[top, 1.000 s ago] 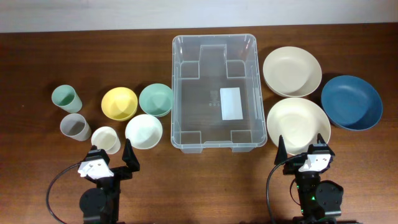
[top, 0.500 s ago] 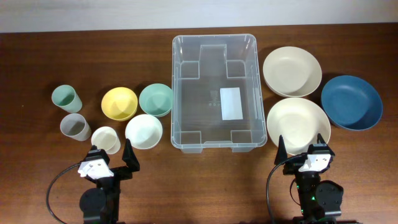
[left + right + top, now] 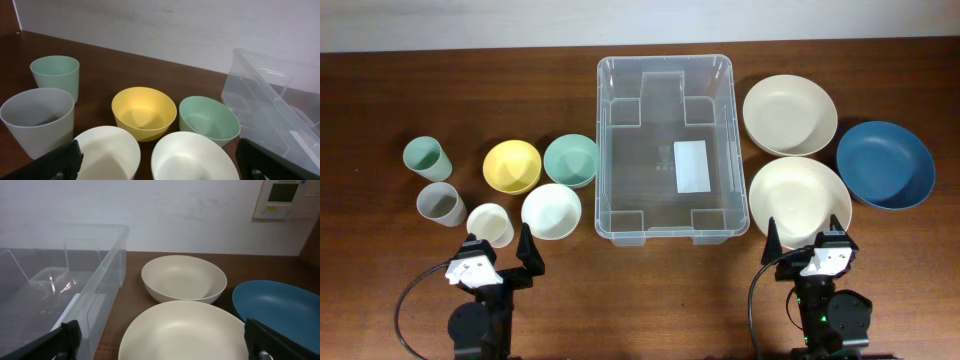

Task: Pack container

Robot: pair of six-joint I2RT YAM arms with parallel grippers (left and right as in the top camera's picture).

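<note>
The clear plastic container [image 3: 650, 195] stands empty at the table's middle, a white label [image 3: 692, 166] on its base. It also shows in the left wrist view [image 3: 265, 100] and the right wrist view [image 3: 60, 295]. My left gripper [image 3: 500, 245] is open and empty at the front left, just short of a cream cup [image 3: 107, 152] and a white bowl [image 3: 192, 157]. My right gripper [image 3: 804, 235] is open and empty at the front right, over the near edge of a large cream bowl [image 3: 185, 330].
Left of the container are a yellow bowl [image 3: 511, 166], a green bowl [image 3: 570, 160], a white bowl [image 3: 551, 210], a green cup [image 3: 425, 158], a grey cup [image 3: 441, 204] and a cream cup [image 3: 490, 223]. To its right are two cream bowls [image 3: 790, 115] and a blue bowl [image 3: 885, 164].
</note>
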